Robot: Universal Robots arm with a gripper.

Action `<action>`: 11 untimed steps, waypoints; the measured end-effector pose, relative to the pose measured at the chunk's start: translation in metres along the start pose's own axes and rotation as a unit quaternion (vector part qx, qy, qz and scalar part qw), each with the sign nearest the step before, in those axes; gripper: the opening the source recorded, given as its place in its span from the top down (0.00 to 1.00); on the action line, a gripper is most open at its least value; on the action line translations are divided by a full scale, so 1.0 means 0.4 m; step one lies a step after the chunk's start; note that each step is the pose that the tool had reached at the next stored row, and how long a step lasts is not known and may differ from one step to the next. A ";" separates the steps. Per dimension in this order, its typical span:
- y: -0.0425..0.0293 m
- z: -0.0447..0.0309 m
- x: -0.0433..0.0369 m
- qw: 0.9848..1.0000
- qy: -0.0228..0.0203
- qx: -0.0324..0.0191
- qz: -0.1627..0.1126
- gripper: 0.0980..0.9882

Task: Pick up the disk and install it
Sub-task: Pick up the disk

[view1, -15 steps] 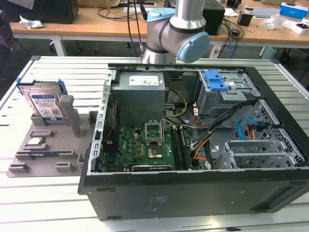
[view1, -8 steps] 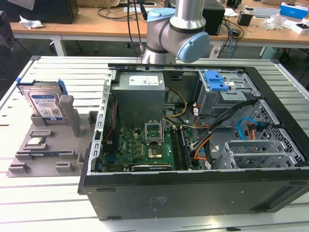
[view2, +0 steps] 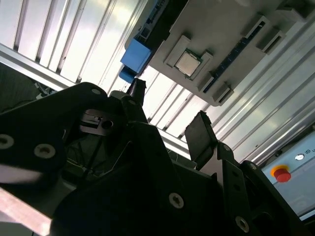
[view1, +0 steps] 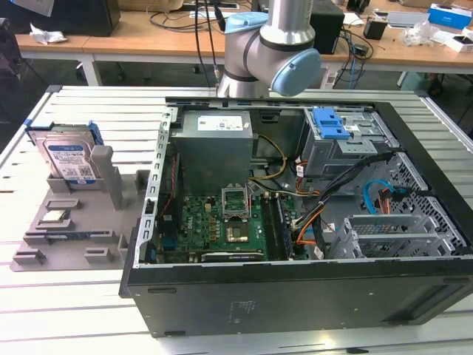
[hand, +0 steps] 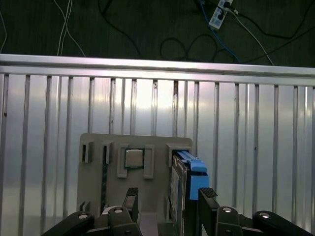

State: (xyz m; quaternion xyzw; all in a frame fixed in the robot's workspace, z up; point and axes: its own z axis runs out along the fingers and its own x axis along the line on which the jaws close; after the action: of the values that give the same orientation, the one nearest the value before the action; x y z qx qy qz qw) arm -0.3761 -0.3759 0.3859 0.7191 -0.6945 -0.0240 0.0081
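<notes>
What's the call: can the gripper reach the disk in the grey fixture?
Likely yes. The gripper is open above the grey fixture, the disk stands on edge there with its upper edge bare, and nothing lies between them.

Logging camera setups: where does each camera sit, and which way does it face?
Exterior view: raised above the table, looking down on computer case, disk and the arm.
First wrist view: on the arm, looking down at the disk; open jaws in the foreground.
Second wrist view: on the arm, looking slantwise past the jaws.
Both wrist views share the processor chip.
</notes>
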 end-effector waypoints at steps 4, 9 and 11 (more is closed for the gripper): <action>0.000 0.007 0.000 1.000 0.000 0.000 0.000 0.44; -0.001 0.025 0.000 1.000 0.000 0.000 0.000 0.44; -0.005 0.036 -0.001 1.000 0.000 0.000 0.000 0.44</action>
State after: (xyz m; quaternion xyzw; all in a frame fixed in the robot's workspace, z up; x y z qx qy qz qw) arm -0.3747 -0.3751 0.3716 0.7190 -0.6945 -0.0240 0.0082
